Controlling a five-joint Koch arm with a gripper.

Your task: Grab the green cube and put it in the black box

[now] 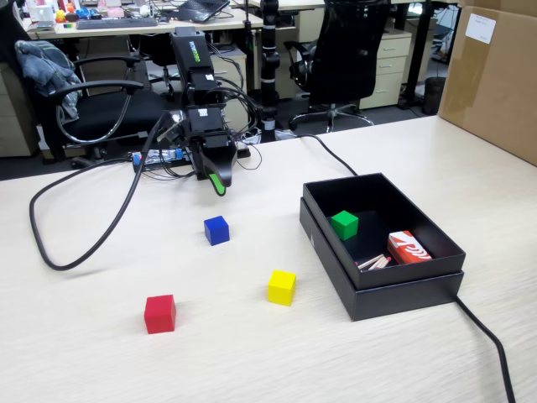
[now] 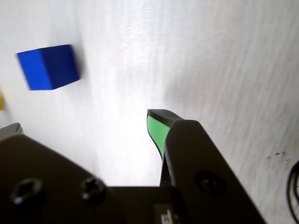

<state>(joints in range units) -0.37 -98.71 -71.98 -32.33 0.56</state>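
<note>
The green cube (image 1: 344, 224) rests inside the black box (image 1: 394, 298), near its left wall, in the fixed view. My gripper (image 1: 214, 180) hangs just above the table at the back, well left of the box, and points down. The wrist view shows the gripper (image 2: 84, 126) open, with only bare table between its green-padded finger (image 2: 156, 127) and the other jaw at the left edge. Neither the green cube nor the black box appears in the wrist view.
A blue cube (image 1: 216, 230) (image 2: 48, 66) lies just in front of the gripper. Nearer the front sit a yellow cube (image 1: 281, 287) and a red cube (image 1: 159, 313). The black box also holds a red-and-white packet (image 1: 409, 248). Cables (image 1: 84, 243) loop at left; a cardboard box (image 1: 495, 75) stands back right.
</note>
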